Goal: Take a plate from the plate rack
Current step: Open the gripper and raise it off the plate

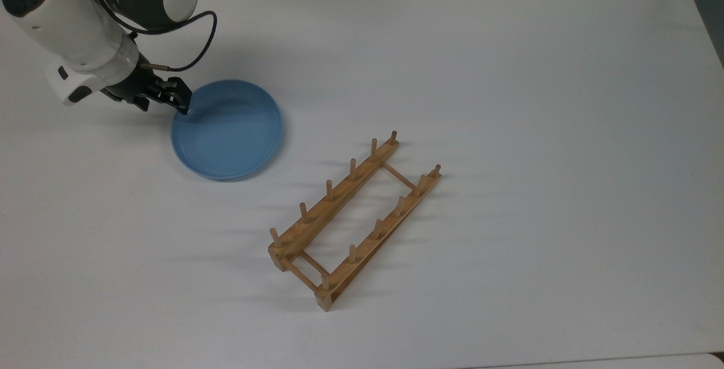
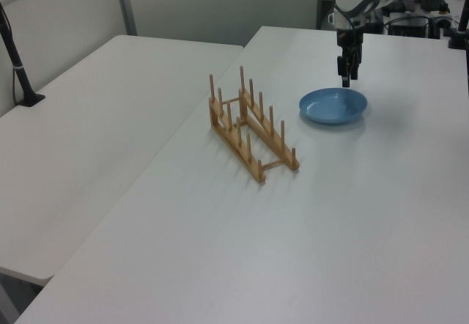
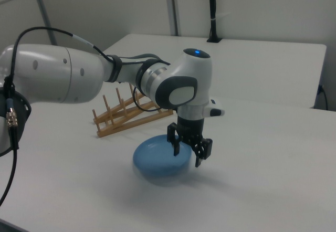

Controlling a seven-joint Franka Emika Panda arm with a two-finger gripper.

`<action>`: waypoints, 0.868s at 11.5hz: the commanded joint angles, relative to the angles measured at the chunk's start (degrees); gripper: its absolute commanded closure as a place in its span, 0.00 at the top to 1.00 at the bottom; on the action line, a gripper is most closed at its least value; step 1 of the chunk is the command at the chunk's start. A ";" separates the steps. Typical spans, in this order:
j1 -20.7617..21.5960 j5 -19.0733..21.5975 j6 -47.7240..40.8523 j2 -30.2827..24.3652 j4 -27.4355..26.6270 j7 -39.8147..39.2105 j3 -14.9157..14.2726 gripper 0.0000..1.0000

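Top view, left to right: claw (image 1: 169,97) at the plate's near rim, fingers spread and gripping nothing. Plate (image 1: 227,129) lies flat on the white bench (image 1: 509,74), well apart from the plate rack (image 1: 353,219), whose slots stand bare. Judgement: plate is out of the rack and set down; only the arm's retreat seems left.

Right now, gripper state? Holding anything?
Gripper: open, holding nothing, at the rim of the plate, which lies flat on the table.
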 commanded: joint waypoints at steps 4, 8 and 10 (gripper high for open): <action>17.10 -9.54 -8.24 -15.16 -1.41 20.18 -1.95 1.00; 20.37 -9.11 -9.66 -22.47 -2.11 23.60 -1.95 1.00; 21.08 -9.20 -9.66 -22.83 -2.37 25.11 -1.95 1.00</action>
